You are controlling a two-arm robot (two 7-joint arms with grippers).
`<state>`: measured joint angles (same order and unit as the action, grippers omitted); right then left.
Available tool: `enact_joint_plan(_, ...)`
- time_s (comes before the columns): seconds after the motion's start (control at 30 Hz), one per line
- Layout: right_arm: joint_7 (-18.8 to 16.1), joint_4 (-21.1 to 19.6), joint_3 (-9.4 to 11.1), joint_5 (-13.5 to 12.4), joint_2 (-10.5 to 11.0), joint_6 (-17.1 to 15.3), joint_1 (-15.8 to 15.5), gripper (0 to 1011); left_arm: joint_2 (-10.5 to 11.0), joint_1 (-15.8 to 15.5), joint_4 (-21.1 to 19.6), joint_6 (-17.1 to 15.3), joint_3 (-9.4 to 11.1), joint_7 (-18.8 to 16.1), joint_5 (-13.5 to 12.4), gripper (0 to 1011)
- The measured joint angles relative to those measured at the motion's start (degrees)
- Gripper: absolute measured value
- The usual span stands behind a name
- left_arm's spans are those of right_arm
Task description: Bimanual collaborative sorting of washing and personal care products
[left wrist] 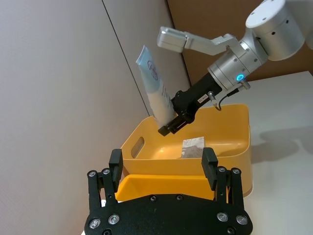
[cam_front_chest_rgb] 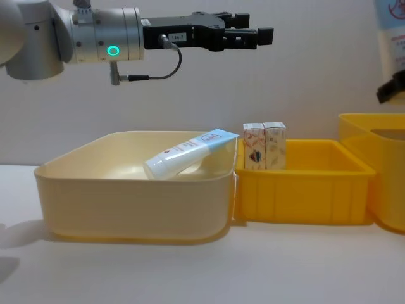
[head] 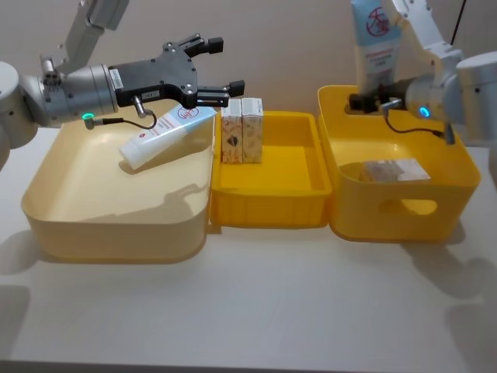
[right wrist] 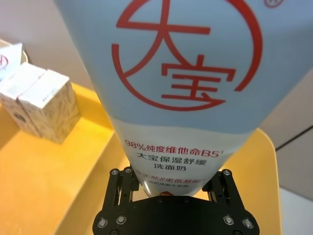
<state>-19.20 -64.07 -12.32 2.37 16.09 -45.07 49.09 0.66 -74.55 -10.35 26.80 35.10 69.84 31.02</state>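
Tubes [head: 166, 137] and bins [head: 116, 225] occupy white table [head: 248, 311].

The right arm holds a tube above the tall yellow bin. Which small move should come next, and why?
Probably lower the right gripper a little into the tall yellow bin before releasing. Its jaws are shut on the upright tube, which sits high over the bin, so an immediate drop might bounce or tip out.

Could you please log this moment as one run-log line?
left gripper: open above cream bin | right gripper: holding tube over yellow bin
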Motion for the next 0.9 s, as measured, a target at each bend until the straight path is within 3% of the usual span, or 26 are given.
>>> enact_joint_plan(0.27, -5.6, 4.0, -1.0, -0.6, 2.3, -4.9, 2.8, 665, 0.0, 0.0, 0.0, 0.0, 0.0, 0.0, 0.0, 1003)
enact_joint_plan(0.53, -12.5, 8.7, -3.4, -1.2, 4.9, -9.0, 5.7, 666, 0.0, 0.0, 0.0, 0.0, 0.0, 0.0, 0.0, 1003)
enact_joint_plan(0.7, -16.3, 11.5, -5.2, -1.6, 6.2, -10.4, 7.1, 751, 0.0, 0.0, 0.0, 0.0, 0.0, 0.0, 0.0, 1003)
enact_joint_plan(0.77, -18.0, 12.6, -5.8, -1.8, 6.8, -11.0, 7.6, 861, 0.0, 0.0, 0.0, 0.0, 0.0, 0.0, 0.0, 1003)
enact_joint_plan(0.9, -20.0, 14.0, -6.7, -2.0, 7.5, -11.7, 8.3, 940, 0.0, 0.0, 0.0, 0.0, 0.0, 0.0, 0.0, 1003)
